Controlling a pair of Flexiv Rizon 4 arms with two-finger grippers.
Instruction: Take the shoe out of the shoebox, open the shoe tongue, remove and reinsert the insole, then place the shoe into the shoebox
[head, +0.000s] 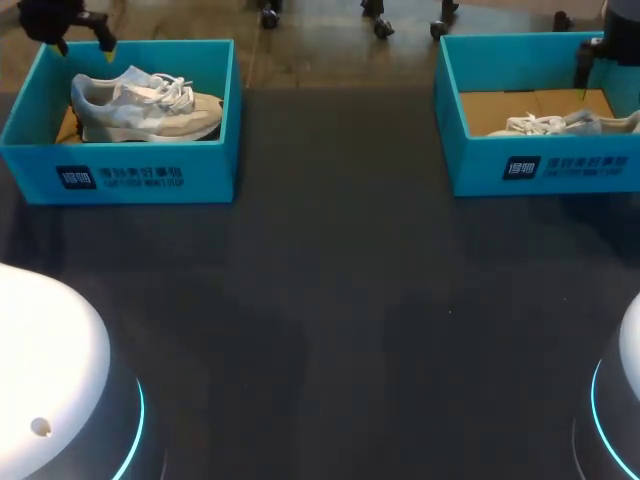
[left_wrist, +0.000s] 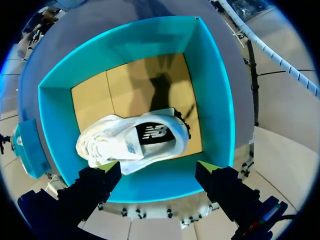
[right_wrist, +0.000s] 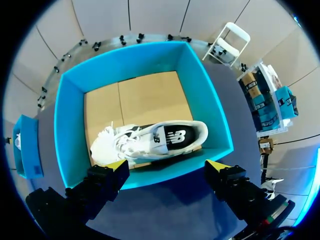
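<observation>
- Currently, the left shoebox (head: 120, 175) sits at ten o'clock on the bench (head: 330, 330) and the right shoebox (head: 540, 170) at two o'clock, well apart.
- The left shoe (left_wrist: 131, 142), pale, rests on the left shoebox's cardboard floor with its dark insole showing.
- The right shoe (right_wrist: 150, 141) lies likewise in the right shoebox.
- The left gripper (left_wrist: 157, 169) hangs above its box, fingers spread wide, holding nothing.
- The right gripper (right_wrist: 167, 166) hangs above its box, equally wide and empty.

Two boxes stood on the surface (head: 330, 300).
The left shoe (head: 145, 105) lay in the left shoebox (head: 120, 175), the right shoe (head: 560, 124) in the right shoebox (head: 540, 170), well apart.
</observation>
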